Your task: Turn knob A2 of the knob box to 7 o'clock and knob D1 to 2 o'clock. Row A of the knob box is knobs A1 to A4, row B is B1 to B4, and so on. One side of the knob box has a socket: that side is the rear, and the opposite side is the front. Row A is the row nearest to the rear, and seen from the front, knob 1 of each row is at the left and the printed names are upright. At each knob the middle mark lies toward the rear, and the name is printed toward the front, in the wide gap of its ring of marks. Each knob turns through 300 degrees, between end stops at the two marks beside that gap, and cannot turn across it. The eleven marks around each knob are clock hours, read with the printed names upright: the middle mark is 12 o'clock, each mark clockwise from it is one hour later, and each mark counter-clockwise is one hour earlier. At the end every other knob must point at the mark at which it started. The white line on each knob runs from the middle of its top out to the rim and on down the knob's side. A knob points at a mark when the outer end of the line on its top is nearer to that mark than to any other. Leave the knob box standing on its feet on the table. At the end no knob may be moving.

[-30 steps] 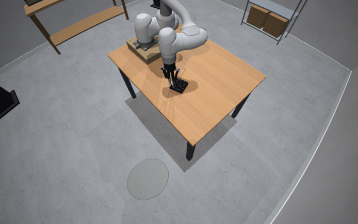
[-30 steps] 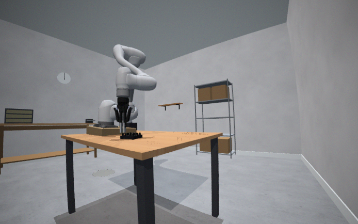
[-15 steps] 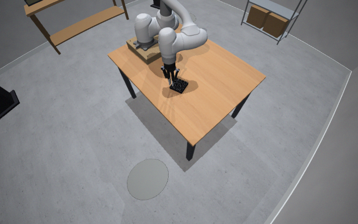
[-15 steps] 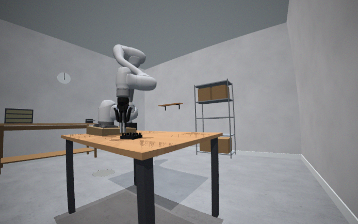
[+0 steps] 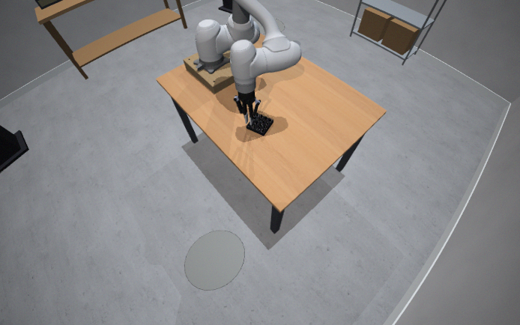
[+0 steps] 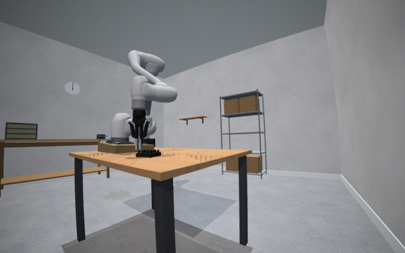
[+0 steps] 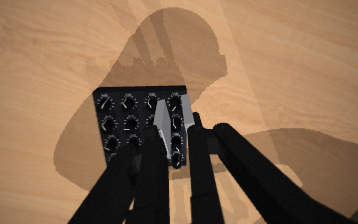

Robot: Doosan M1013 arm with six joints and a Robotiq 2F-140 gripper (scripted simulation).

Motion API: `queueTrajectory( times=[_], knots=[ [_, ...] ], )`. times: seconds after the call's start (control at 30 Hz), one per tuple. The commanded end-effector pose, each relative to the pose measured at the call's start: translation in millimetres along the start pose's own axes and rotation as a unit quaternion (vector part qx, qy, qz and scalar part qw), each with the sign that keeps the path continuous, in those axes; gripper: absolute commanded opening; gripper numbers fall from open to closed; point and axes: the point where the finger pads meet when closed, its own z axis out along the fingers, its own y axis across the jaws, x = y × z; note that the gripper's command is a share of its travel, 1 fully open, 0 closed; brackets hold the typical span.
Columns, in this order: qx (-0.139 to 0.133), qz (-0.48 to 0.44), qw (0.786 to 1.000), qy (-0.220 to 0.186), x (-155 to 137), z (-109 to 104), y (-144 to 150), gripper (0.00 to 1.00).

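The black knob box (image 5: pixel 258 123) stands on its feet on the wooden table (image 5: pixel 276 126). It also shows in the exterior view (image 6: pixel 148 153) and in the wrist view (image 7: pixel 142 125), with several black knobs that each carry a white line. The printed names are too small to read. My gripper (image 5: pixel 247 118) (image 6: pixel 138 146) points straight down and hovers just above the box's left part. In the wrist view its grey fingertips stand almost shut, on either side of a knob in the box's right-hand column. Nothing is held between them.
The arm's wooden base block (image 5: pixel 208 74) sits at the table's back corner. A metal shelf with cardboard boxes (image 5: pixel 391 26) and a wooden bench (image 5: pixel 111 34) stand away from the table.
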Motion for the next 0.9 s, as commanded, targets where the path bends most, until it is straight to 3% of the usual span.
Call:
queueTrajectory(
  times=[0.0, 0.87],
  knots=[
    [0.000, 0.000, 1.000, 0.000, 0.0, -0.1, 0.0, 0.12],
    [0.000, 0.000, 1.000, 0.000, 0.0, 13.3, 0.0, 0.12]
  ],
)
